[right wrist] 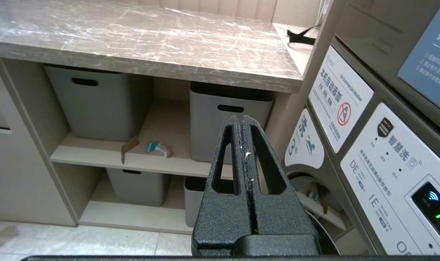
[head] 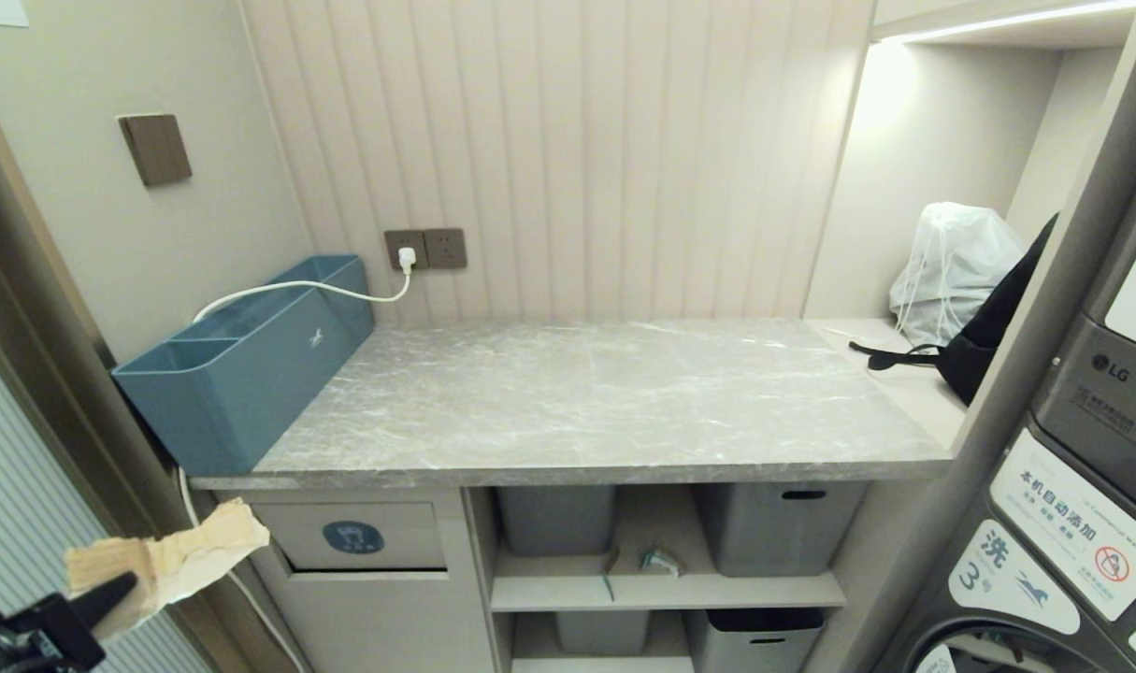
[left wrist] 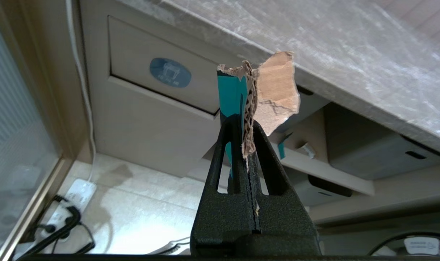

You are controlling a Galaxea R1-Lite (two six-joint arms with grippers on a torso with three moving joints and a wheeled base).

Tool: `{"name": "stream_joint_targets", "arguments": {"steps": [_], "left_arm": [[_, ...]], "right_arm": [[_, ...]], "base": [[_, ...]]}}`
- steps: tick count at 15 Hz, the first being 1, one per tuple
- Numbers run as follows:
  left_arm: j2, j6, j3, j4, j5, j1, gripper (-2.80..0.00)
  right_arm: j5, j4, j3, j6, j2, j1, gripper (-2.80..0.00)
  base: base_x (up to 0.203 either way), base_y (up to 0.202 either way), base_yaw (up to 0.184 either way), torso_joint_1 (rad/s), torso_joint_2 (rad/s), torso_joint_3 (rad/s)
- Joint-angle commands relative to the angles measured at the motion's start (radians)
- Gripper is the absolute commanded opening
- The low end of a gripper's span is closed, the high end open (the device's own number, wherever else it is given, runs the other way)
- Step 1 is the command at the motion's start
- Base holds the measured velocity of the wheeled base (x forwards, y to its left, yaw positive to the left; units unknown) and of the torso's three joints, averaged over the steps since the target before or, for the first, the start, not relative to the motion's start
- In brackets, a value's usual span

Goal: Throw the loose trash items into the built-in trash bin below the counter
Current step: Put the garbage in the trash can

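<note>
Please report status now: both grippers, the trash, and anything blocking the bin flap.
Left gripper shut on cardboard scrap, short of bin flap. Right gripper shut, empty. Two scraps left on shelf. Flap closed, nothing blocking.

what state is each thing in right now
left tool: shut on cardboard scrap
right tool: shut, empty
bin flap: closed
crumpled wrapper: lying on shelf
white plug: in wall socket

Ribbed beige wall [head: 568,140], pale tiled floor [left wrist: 143,214]
</note>
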Motion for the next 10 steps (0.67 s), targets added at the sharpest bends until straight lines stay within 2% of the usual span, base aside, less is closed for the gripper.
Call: {"name": "stream_joint_targets", "arguments": {"steps": [1, 4, 6, 10], "left_arm": [[0.010, 0.009, 0.013, -0.005, -0.004, 0.012, -2.80], [0.015, 0.043, 0.001, -0.002, -0.015, 0.008, -2.80], [0.020, 0.083, -0.004, 0.007, -0.039, 0.007, -2.80], [0.033, 0.090, -0.008, 0.007, -0.044, 0.007, -2.80]], "right_arm": [[-0.002, 0.001, 0.000, 0.006, 0.002, 0.000, -2.80], [-0.001, -0.002, 0.000, 0.029, 0.002, 0.000, -2.80], [-0.002, -0.002, 0.000, 0.034, 0.002, 0.000, -2.80], [-0.002, -0.002, 0.000, 0.042, 0.002, 0.000, -2.80]], "base": [[0.000, 0.000, 0.000, 0.000, 0.00, 0.000], [0.000, 0.000, 0.000, -0.019, 0.04, 0.029], [0.000, 0.000, 0.000, -0.138, 0.31, 0.164], [0.000, 0.000, 0.000, -0.165, 0.36, 0.188]]}}
